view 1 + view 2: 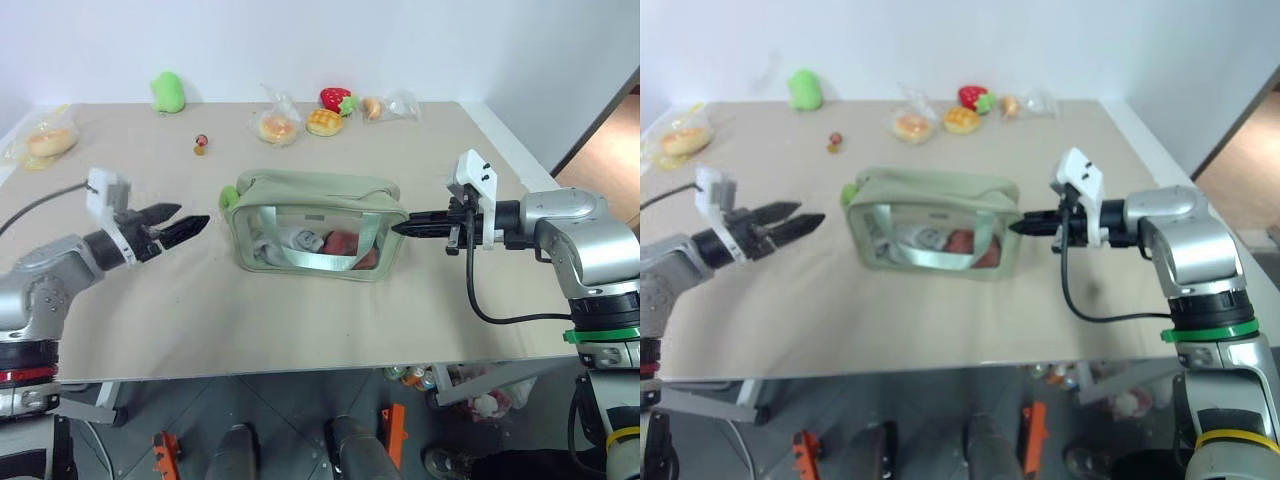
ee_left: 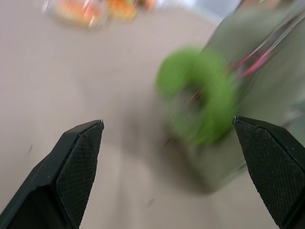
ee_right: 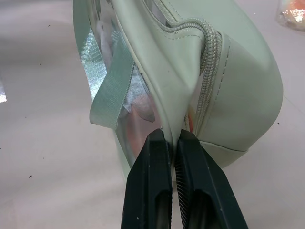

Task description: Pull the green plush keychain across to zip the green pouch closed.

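Even, diffuse light falls from above across the bench (image 1: 330, 310), bright without harshness, and the white wall behind is washed out to a flat pale tone. Shadows are soft and short: a faint grey one lies under the green pouch (image 1: 315, 222), and another under the right arm's cable. The clear window of the pouch catches silvery glare, strongest in the right wrist view, which is sharp. The left wrist view is heavily smeared: the green plush keychain (image 2: 202, 98) is a blurred green ring and the distant packets dissolve into orange streaks, while the left claw's fingertips (image 2: 78, 167) stay crisp.
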